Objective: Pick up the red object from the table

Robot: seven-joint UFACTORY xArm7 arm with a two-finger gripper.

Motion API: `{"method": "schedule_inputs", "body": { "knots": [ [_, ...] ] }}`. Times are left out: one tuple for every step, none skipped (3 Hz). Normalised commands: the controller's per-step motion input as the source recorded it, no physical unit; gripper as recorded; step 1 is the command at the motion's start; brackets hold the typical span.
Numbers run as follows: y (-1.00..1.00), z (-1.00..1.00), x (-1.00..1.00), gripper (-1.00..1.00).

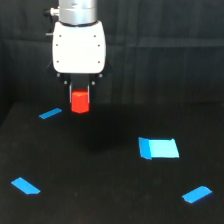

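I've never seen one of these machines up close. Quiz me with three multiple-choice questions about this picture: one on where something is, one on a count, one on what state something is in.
1. Where is the red object?
A. Lying on the large blue rectangle
B. Between the gripper's fingers, under the white body
C. At the table's near edge

2. How many blue pieces lie on the table?
A. Two
B. Four
C. Six

3. What state is the gripper in?
A. Shut on the red object
B. Open and holding nothing
C. Out of sight

Answers:
1 B: the block sits directly below the white gripper body.
2 B: three narrow strips and one larger rectangle show.
3 A: dark fingers flank the block's top, and it appears lifted off the table.
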Motion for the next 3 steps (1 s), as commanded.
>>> {"method": "schedule_inputs", "body": {
  "knots": [
    [-0.14, 0.19, 0.03, -1.0],
    [-0.18, 0.04, -0.01, -1.0],
    [-0.14, 0.04, 0.1, -1.0]
  ]
}}
